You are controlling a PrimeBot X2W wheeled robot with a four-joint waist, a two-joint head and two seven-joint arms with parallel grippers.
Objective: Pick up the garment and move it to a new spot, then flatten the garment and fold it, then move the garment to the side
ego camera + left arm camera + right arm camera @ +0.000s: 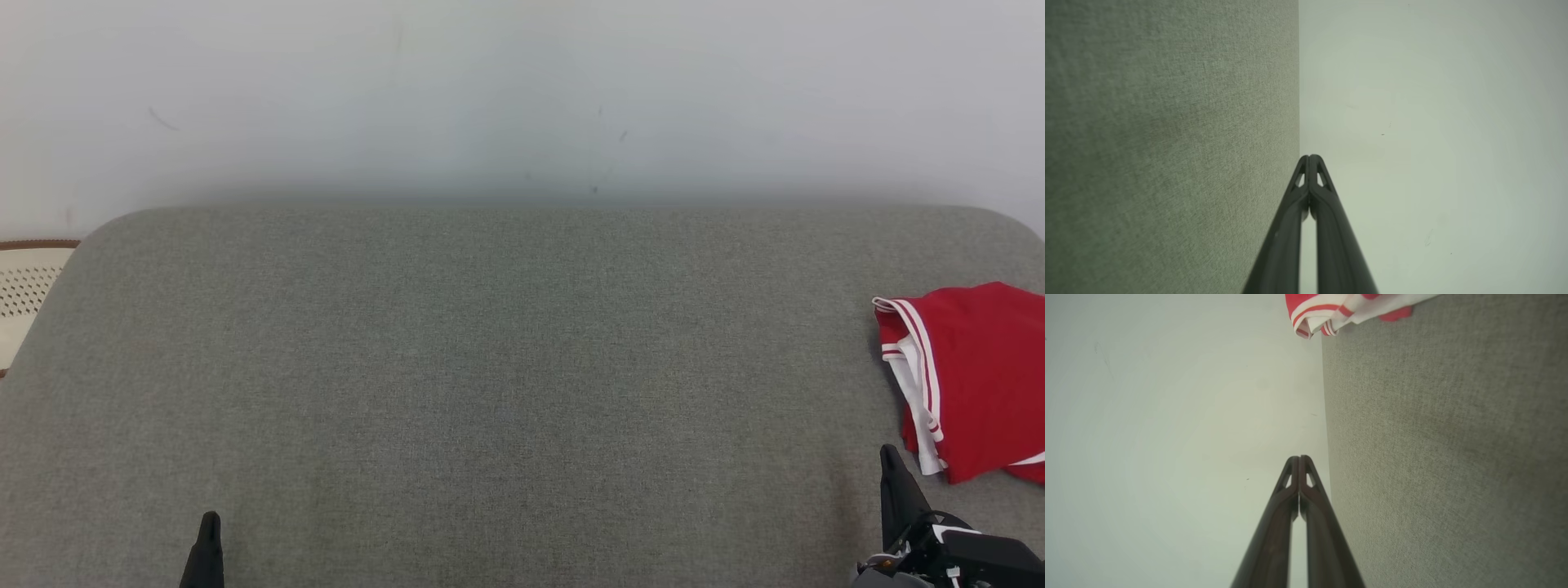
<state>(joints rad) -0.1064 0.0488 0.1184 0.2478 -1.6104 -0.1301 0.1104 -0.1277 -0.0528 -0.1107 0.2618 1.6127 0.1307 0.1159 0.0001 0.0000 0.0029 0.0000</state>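
Observation:
The garment (976, 376) is red with white stripes and white trim, lying folded at the right edge of the grey cloth surface (490, 367). Its striped corner (1331, 310) shows at the top of the right wrist view. My right gripper (888, 457) stands shut at the lower right, just short of the garment's near corner and not touching it; its fingertips (1299, 459) are pressed together with nothing between them. My left gripper (211, 523) is at the lower left, far from the garment, and its fingers (1310, 157) are shut and empty.
A pale wall (522, 98) rises behind the surface's far edge. A cream perforated object with a brown rim (24, 286) sits off the left edge. The wide grey surface stretches between the two grippers.

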